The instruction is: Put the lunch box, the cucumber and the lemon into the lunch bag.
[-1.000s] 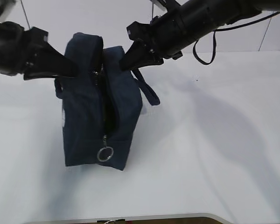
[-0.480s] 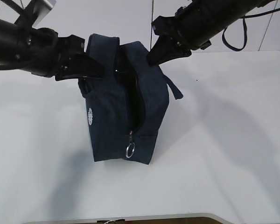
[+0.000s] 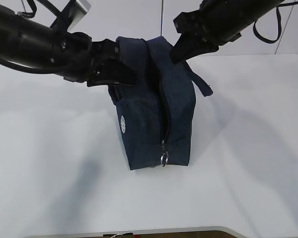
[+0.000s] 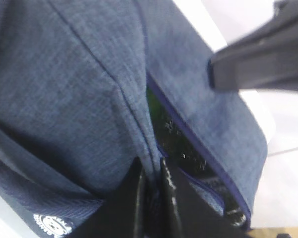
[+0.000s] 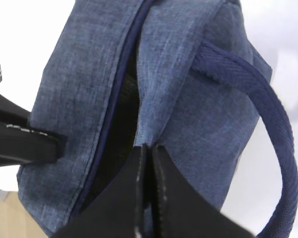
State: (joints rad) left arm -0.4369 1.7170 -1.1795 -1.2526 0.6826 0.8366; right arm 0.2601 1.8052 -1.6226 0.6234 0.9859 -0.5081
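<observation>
The navy lunch bag (image 3: 144,129) stands upright mid-table, its zipper slit facing me and the ring pull (image 3: 164,159) hanging low. My left gripper (image 3: 131,79) is shut on the bag's left top edge (image 4: 150,163). My right gripper (image 3: 173,58) is shut on the right top edge (image 5: 149,148), beside a loop handle (image 5: 268,109). Through the slit the left wrist view shows dark lining and a green sliver (image 4: 151,101), too little to identify. The lunch box, cucumber and lemon are otherwise hidden.
The white table (image 3: 248,148) spreads on all sides of the bag, with its front edge (image 3: 139,231) near the bottom. A black cable (image 3: 268,29) loops from the right arm. A pale wall stands behind.
Both grippers have carried the bag to the right across the table, still pinching its top edges. The slit between the two edges has narrowed.
</observation>
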